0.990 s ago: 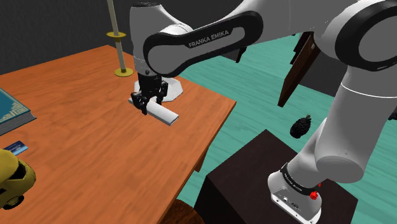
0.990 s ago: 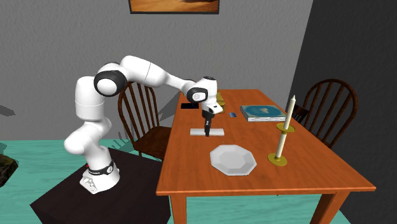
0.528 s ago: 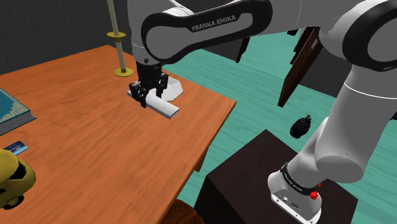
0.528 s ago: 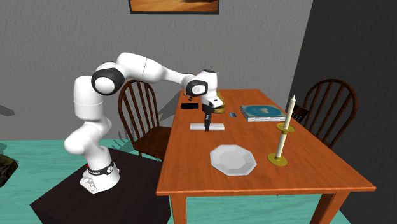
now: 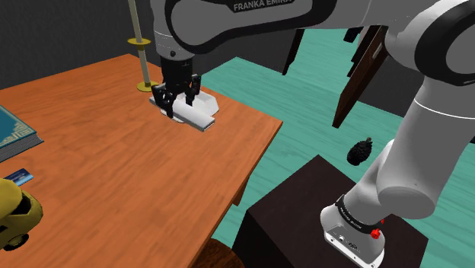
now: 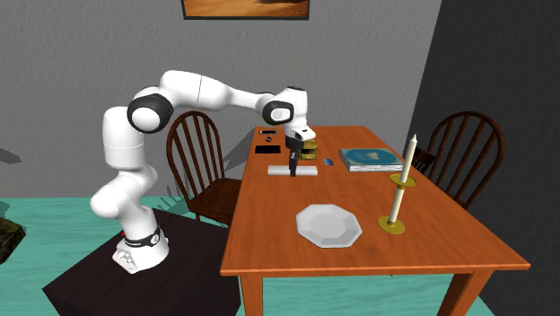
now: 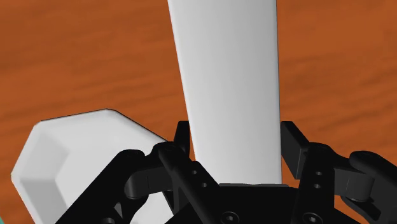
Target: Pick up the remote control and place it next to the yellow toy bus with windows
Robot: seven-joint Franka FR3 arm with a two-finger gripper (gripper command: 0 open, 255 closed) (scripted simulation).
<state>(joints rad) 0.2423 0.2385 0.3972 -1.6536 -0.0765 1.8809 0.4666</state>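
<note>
My gripper [image 5: 176, 102] is shut on a long white remote control [image 5: 196, 118] and holds it a little above the wooden table [image 5: 114, 183], near the edge closest to the stand. In the wrist view the remote [image 7: 229, 83] runs out from between the two black fingers [image 7: 180, 137], which clasp its sides. The second exterior view has the gripper [image 6: 293, 167] with the remote [image 6: 305, 171] over the table's left side. The yellow toy bus [image 5: 11, 217] stands at the shoulder view's lower left, well away from the gripper; it is also visible in the second exterior view, well beyond the gripper.
A white plate [image 5: 208, 101] lies under and behind the remote, the same plate [image 6: 328, 224] nearer the front in the second exterior view. A candlestick [image 5: 143, 46], a blue book [image 5: 11, 133] and a small blue card [image 5: 19, 177] share the table. Chairs [image 6: 193, 162] flank it.
The gripper has risen with the remote clasped in it, lifting it off the table; the arm's upper link has moved up too. Everything else on the table stays put.
</note>
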